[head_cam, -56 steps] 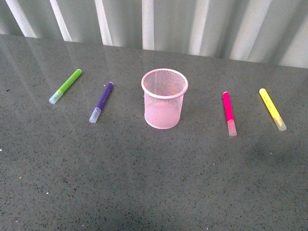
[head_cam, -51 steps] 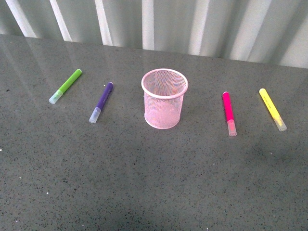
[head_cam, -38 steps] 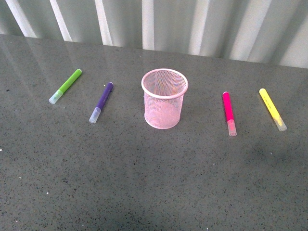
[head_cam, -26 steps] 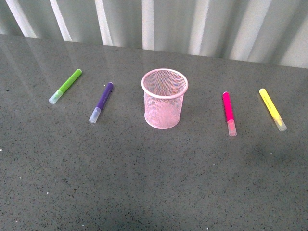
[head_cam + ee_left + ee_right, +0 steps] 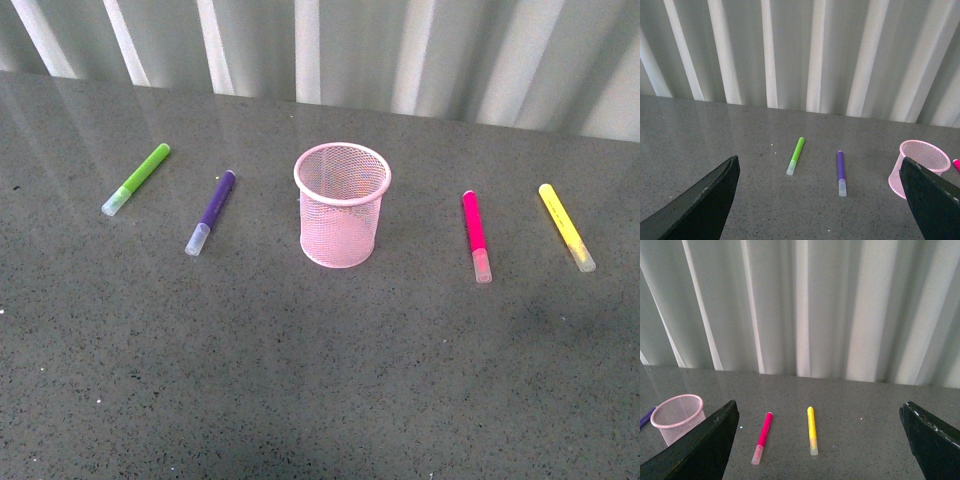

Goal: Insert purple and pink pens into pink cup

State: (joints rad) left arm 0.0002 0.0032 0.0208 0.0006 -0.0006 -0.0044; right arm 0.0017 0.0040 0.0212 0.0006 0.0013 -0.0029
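The pink cup stands upright in the middle of the grey table. The purple pen lies to its left, the pink pen to its right, both with pale caps toward me. Neither arm shows in the front view. In the left wrist view my left gripper is open and empty, well back from the purple pen and the cup. In the right wrist view my right gripper is open and empty, back from the pink pen; the cup is off to one side.
A lime-green marker lies at the far left and a yellow marker at the far right. A white pleated curtain hangs behind the table's back edge.
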